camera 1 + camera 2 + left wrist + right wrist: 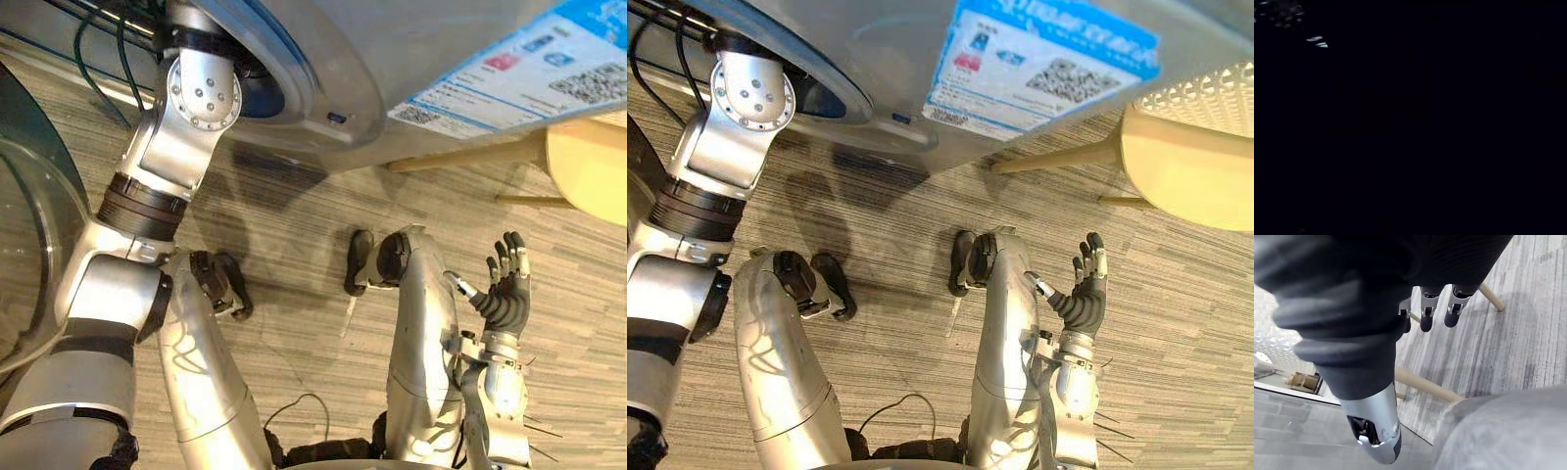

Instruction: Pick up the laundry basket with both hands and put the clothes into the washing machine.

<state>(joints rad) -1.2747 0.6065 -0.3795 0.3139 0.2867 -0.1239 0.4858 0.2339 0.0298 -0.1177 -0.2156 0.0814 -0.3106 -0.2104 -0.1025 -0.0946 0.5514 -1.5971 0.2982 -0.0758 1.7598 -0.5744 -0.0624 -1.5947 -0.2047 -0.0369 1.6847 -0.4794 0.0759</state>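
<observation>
Grey washer (392, 49) stands at the top, and its glass door (29, 225) hangs open on the left. The left arm (201, 93) goes up into the round hole (263, 98). Its hand is inside, where it is all dark, so I cannot tell if it holds anything.

The right hand (505, 289) hangs low over the floor (294, 215). Its fingers (511, 257) are straight and spread, and they hold nothing.

The pale yellow chair (1190, 162) is on the right, close to the washer, with wooden legs (1058, 157) under it. No hand is on it.

This looks like the step of putting clothes into the washer. I cannot tell if any clothes are inside. Next, the left arm should come straight back out. It must not bump the edge of the hole or the door.
</observation>
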